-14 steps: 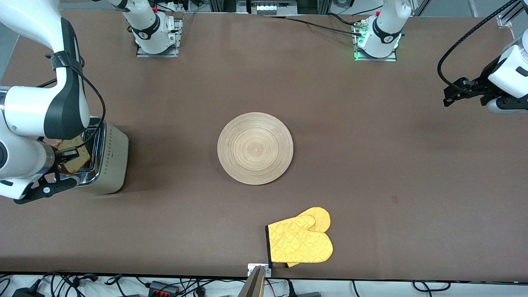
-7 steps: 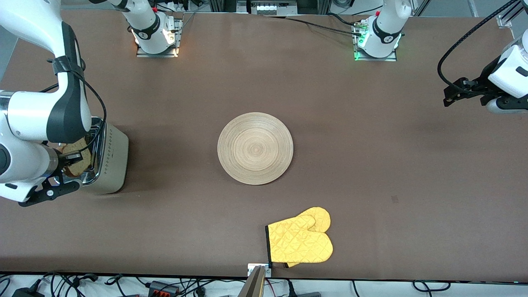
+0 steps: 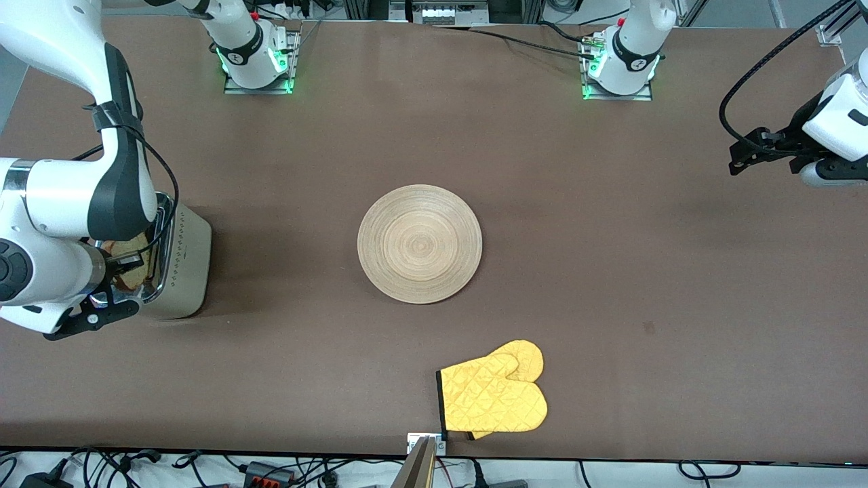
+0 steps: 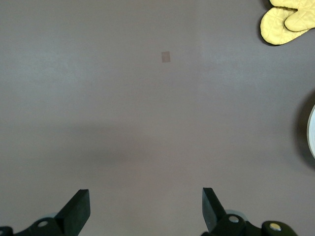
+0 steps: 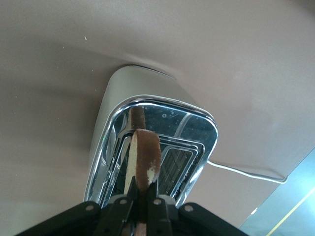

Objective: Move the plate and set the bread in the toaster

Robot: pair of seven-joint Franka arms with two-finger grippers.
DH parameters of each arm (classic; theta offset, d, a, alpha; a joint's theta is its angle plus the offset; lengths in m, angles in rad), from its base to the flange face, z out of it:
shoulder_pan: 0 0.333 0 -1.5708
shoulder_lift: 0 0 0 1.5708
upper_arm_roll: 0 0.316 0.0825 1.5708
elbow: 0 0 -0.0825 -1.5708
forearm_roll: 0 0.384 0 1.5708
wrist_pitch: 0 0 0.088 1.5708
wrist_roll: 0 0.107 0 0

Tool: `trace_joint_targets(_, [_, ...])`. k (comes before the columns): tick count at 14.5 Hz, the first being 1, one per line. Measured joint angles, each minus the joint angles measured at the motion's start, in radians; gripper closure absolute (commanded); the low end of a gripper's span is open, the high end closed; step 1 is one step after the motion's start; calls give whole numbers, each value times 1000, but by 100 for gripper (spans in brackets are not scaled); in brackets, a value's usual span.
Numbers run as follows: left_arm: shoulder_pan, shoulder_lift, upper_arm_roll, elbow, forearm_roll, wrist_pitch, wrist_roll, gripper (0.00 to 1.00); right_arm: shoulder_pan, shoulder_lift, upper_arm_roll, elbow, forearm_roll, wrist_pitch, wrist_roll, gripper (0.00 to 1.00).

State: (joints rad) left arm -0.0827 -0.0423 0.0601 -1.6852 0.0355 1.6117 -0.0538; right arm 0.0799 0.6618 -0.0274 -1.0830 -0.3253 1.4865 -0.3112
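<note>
- We hold the bread [image 5: 143,160] edge-up in the right tool [image 5: 139,209], straight above the toaster [image 5: 150,147] slot.
- We lower squarely, releasing only once seated.
- The left tool [image 4: 145,209] waits wide apart over bare worktop [image 4: 147,98].

plate [image 3: 420,243]: mid-table, bare; bread [image 5: 144,160]: upright over toaster [image 5: 152,147] slot

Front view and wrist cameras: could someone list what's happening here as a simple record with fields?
right pincer: shut on the bread, over the toaster
bread: held on edge above a slot
left pincer: open, over bare table, waiting
plate: mid-table, nothing on it
oven mitt: nearer the front camera than the plate
</note>
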Motion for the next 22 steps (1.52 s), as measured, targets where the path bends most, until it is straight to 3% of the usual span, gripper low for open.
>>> trace_joint_targets(1, [0, 0, 0, 0, 0, 0, 0, 0, 0, -1, 0, -1, 0, 0, 0, 89])
trace_joint_targets(2, [0, 0, 0, 0, 0, 0, 0, 0, -1, -2, 0, -2, 0, 0, 0, 70])
trace_joint_targets(3, [0, 0, 0, 0, 0, 0, 0, 0, 0, -3, 0, -2, 1, -1, 0, 61])
trace_joint_targets(4, [0, 0, 0, 0, 0, 0, 0, 0, 0, -5, 0, -2, 3, -1, 0, 60])
trace_joint_targets(7, [0, 0, 0, 0, 0, 0, 0, 0, 2, -6, 1, -2, 6, -3, 0, 12])
trace_joint_targets(9, [0, 0, 0, 0, 0, 0, 0, 0, 2, -7, 2, -2, 7, -9, 0, 1])
trace_joint_targets(18, [0, 1, 0, 0, 0, 0, 0, 0, 7, -47, 4, -3, 50, -37, 0, 0])
trace_joint_targets(22, [0, 1, -1, 0, 0, 0, 0, 0, -24, -107, -10, -3, 211, -97, 2, 0])
